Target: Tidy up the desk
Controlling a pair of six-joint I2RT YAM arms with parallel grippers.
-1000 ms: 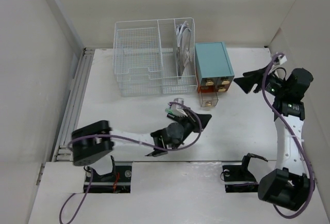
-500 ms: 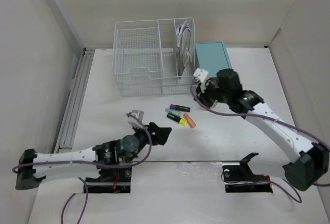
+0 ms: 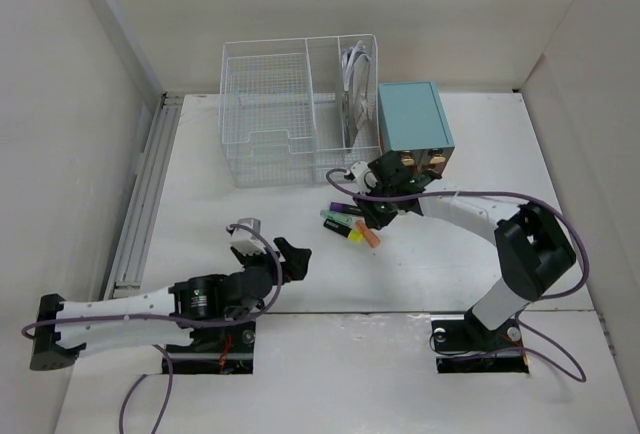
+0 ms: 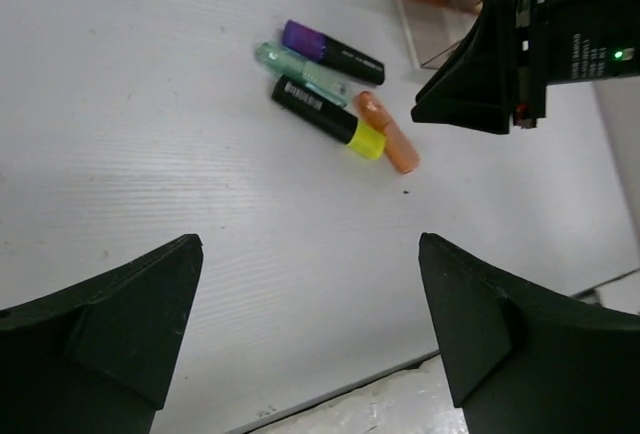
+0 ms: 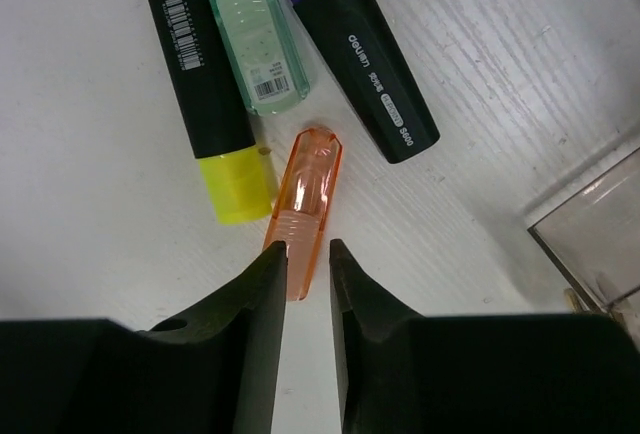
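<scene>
Right gripper (image 3: 372, 216) had swung down to mid-frame, hovering just above and beside the orange highlighter (image 5: 312, 184); we could not confirm a grip. Left gripper (image 4: 310, 242) gaped wide.

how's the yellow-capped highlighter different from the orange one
The yellow-capped highlighter has an opaque black body with a barcode; the orange highlighter is translucent orange throughout. The orange one looks shorter. The right gripper hovers just above and beside it; both lie free. Both lie flat on the desk.
</scene>
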